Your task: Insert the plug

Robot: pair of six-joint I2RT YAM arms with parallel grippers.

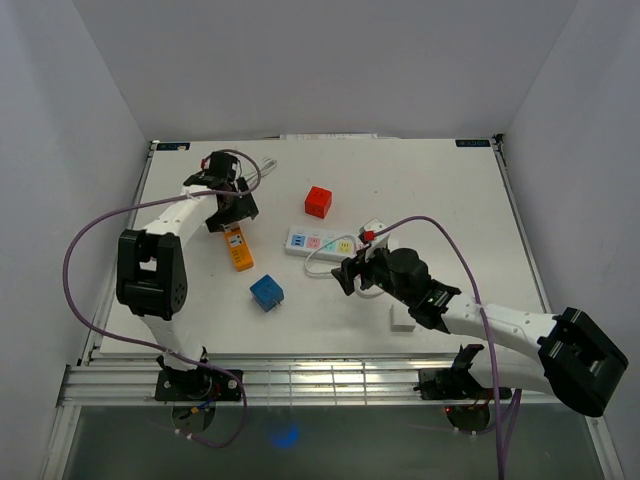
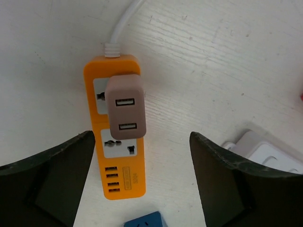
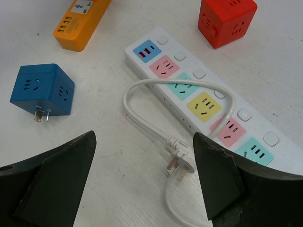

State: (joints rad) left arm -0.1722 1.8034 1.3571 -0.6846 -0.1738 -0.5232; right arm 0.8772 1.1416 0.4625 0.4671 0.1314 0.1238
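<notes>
Two power strips lie on the white table [image 1: 450,200], and we see the task's plug, a taupe USB charger [image 2: 125,107] w/ two USB ports facing up, seated in the upper socket of the orange power strip [image 2: 118,179], covering it and overlapping part of the socket below. That strip sits at the far-left of the table, its white cord [image 2: 124,21] leaving from the far end. L gripper [image 2: 141,136] hangs right above it, fingers spread wide on either side of the strip, touching neither strip nor charger, gripping nothing. R gripper [image 3: 144,137] is spread wide too and holds nothing; it hovers at mid-table over the near edge of the white power strip [image 3: 203,101], which has blue, pink, teal and yellow socket faces w/ a button beside each. A loose white cable [image 3: 137,113] loops across that strip and ends in a white three-pin plug [image 3: 180,165] lying flat on the table, between the R fingers in the wrist view, not inserted anywhere. We also see a blue cube socket [image 3: 42,90] w/ two prongs sticking out, near the low end of the orange strip, and a red cube socket [image 3: 226,21] just beyond the white strip, apart from it.
</notes>
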